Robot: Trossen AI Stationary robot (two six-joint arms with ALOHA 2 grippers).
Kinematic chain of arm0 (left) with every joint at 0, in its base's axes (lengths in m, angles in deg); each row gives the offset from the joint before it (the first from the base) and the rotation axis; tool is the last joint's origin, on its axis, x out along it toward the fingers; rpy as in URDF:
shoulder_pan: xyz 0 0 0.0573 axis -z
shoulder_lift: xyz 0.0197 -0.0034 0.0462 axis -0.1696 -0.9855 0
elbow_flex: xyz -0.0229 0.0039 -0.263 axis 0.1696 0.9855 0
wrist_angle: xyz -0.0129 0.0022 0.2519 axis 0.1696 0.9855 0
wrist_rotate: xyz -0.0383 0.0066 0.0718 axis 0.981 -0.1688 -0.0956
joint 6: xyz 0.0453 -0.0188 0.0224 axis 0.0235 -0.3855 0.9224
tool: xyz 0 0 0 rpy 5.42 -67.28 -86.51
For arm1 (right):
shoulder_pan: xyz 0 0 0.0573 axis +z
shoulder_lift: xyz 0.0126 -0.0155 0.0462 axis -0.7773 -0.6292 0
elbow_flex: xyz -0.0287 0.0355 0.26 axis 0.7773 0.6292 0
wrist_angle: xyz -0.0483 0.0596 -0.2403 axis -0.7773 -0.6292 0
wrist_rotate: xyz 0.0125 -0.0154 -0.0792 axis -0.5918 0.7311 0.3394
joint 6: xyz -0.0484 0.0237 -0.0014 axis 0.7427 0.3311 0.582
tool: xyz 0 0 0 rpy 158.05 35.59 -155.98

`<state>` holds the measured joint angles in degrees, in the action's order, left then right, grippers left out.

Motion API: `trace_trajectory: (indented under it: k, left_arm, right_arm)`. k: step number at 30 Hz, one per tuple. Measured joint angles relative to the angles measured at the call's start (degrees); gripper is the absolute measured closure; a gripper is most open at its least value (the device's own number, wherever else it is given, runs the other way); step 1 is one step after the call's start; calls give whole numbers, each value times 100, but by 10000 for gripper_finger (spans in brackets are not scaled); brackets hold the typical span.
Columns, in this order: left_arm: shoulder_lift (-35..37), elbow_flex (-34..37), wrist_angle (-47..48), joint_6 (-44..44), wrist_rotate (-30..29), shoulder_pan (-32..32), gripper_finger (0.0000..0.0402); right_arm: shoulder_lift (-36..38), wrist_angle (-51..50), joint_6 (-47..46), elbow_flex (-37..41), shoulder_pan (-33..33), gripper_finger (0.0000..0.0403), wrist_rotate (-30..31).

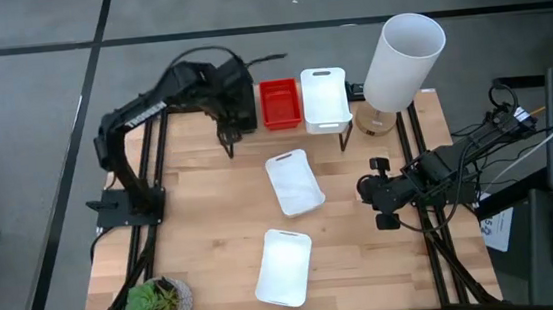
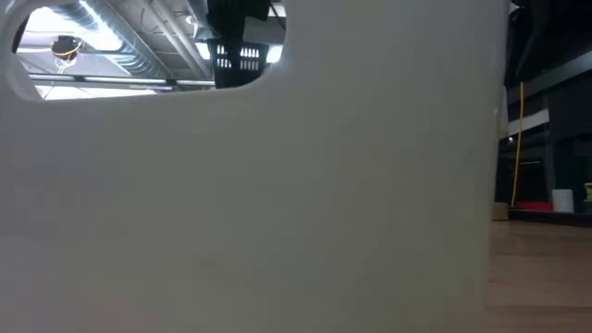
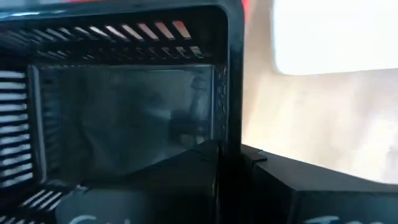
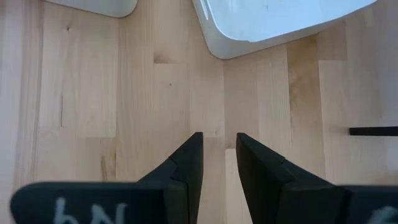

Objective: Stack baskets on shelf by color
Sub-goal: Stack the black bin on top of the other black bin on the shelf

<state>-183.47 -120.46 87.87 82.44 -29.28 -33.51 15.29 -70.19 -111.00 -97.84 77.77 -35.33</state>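
While the left gripper [image 1: 235,106] is held over the left end of the shelf [image 1: 339,127], a black basket [image 3: 124,93] fills the left wrist view and its rim is pinched in the closed jaws, so the step in hand is judged to be the placing of this black basket on the shelf beside the red basket [image 1: 280,103]. On the shelf, the red basket is seated at the middle and a white basket [image 1: 324,98] just to its right, the two touching or nearly so. For a clean placement, the black basket should be kept level, lined up parallel to the red basket's left wall, and lowered until its base is fully borne before the jaws are released; contact with the red basket should be avoided, since it is light and is likely to slide. Two further white baskets [image 1: 293,183] [image 1: 284,267] lie on the tabletop [image 1: 203,232] in front of the shelf, the nearer one askew. The right gripper [image 4: 214,152] waits low over the tabletop, to the right of that askew basket, its jaws nearly closed and empty.
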Motion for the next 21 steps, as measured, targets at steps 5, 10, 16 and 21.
trace_trajectory:
  k: [5, 10, 16, 21]
  left_arm:
    - [-11, 0, -35, 503, 586, -423, 401]
    - [-85, 221, -104, 548, 654, -436, 401]
    - [-76, 829, -541, 602, 432, -303, 402]
    - [-76, 1042, -951, 644, 435, -207, 401]
  right_arm:
    - [0, 0, 2, 0, 0, 306, 0]
    - [0, 0, -4, 0, 0, 306, 0]
    - [0, 0, 4, 0, 1, 306, 0]
    - [0, 0, -4, 0, 1, 306, 0]
